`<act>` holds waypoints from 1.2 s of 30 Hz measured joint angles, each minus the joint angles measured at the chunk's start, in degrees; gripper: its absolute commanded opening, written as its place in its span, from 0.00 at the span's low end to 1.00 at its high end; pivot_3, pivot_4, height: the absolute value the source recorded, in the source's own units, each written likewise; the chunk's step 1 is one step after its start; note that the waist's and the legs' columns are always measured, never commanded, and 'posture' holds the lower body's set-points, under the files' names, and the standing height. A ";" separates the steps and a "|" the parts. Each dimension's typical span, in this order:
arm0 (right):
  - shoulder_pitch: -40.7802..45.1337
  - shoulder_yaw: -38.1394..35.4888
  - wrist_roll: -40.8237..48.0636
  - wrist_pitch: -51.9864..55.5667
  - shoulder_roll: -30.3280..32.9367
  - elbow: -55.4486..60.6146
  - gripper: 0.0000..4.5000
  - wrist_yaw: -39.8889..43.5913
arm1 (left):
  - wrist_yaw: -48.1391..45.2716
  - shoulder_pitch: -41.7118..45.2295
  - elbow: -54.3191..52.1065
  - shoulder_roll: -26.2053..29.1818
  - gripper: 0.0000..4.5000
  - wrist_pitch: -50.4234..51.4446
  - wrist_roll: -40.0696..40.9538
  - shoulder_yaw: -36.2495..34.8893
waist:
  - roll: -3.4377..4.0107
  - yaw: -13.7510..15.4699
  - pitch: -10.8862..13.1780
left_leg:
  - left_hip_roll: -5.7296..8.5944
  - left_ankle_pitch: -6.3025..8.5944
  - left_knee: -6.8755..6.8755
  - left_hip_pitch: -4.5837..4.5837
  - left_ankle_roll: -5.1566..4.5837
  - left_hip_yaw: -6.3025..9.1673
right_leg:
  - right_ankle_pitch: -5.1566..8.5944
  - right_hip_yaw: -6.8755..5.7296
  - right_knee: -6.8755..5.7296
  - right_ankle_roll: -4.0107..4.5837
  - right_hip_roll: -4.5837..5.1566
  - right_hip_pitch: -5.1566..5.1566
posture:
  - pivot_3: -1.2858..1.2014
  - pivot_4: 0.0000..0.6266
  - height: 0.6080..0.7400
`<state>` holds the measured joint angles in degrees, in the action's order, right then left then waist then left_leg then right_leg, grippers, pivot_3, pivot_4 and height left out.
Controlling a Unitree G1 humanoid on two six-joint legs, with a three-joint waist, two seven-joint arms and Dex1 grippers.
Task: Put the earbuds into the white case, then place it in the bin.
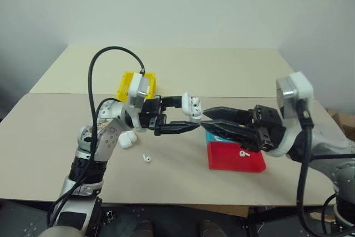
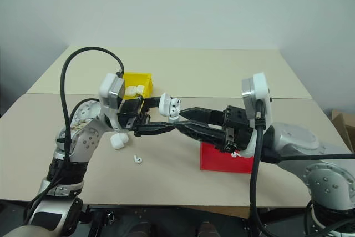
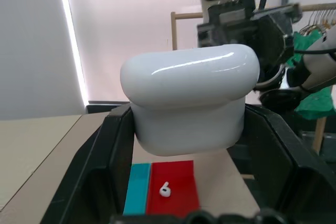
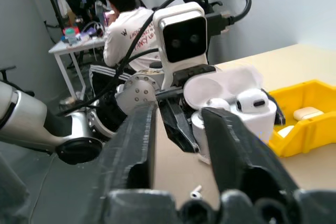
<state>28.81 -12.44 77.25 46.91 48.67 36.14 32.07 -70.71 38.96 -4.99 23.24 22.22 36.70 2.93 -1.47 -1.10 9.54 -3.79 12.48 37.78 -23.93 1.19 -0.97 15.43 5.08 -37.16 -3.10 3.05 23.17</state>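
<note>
Earbud (image 1: 147, 159) nearest us lies loose on the table (image 1: 233, 76), below the left arm, with a spare closed case (image 1: 127, 139) just beside it. A second earbud (image 1: 242, 153) rests on the red tray (image 1: 236, 159) under the right arm, still to be collected.

Above the table centre we find the work in hand. The left gripper (image 1: 188, 114) is clamped on the case (image 2: 170, 107), one finger on each side, lid flipped open. In the right wrist view one earbud (image 4: 252, 99) already sits in a socket, and the neighbouring socket appears occupied too, though we cannot confirm that. The right gripper (image 1: 206, 119) points at the case mouth, its tips close against it; the fingers stand slightly parted and we see nothing between them.

We judge the step to be the loading of the case, at or just past seating an earbud. The next move calls for the right fingers to draw clear, then press the lid down on its hinge while the left grip stays firm, without knocking the seated earbud out.

Farther back, the bin (image 2: 137, 85) stands just beyond the left arm, already holding cases (image 2: 131, 90); the loaded case must be carried there and released.
</note>
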 measured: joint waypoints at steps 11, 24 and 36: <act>23.27 15.26 -19.99 1.73 9.40 -9.36 0.01 15.50 | 5.15 1.31 3.78 -4.02 0.63 -3.13 -9.88 7.00 | 0.01 0.12 0.00 | 0.00 0.00 0.01 -0.16 0.00 -0.01 | 0.00 0.00 0.02 0.00 0.00 0.18 | 0.52 0.24 1.00; 30.03 30.04 -42.75 -2.11 9.03 -10.75 0.01 29.68 | 5.24 2.16 3.38 -4.17 0.63 -3.37 -10.74 7.53 | 0.04 0.47 0.00 | 0.03 0.00 0.08 -0.31 0.00 0.01 | -0.01 -0.05 0.01 -0.01 0.04 0.29 | 0.52 0.24 1.00; 21.38 9.78 -33.18 6.36 1.41 -12.93 0.01 20.02 | 14.70 -1.00 -1.12 -6.05 0.63 -5.15 -11.30 2.79 | 0.05 0.44 -0.01 | 0.06 0.00 0.08 -0.27 -0.01 0.10 | -0.03 -0.07 -0.04 -0.03 0.05 0.19 | 0.52 0.24 1.00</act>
<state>50.19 -2.66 44.08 53.27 50.08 23.21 52.09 -56.01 37.96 -6.11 17.20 17.07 25.40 5.73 -1.42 -0.66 9.53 -3.74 12.47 37.86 -24.20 1.18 -0.87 15.40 5.01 -37.20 -3.13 3.10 23.36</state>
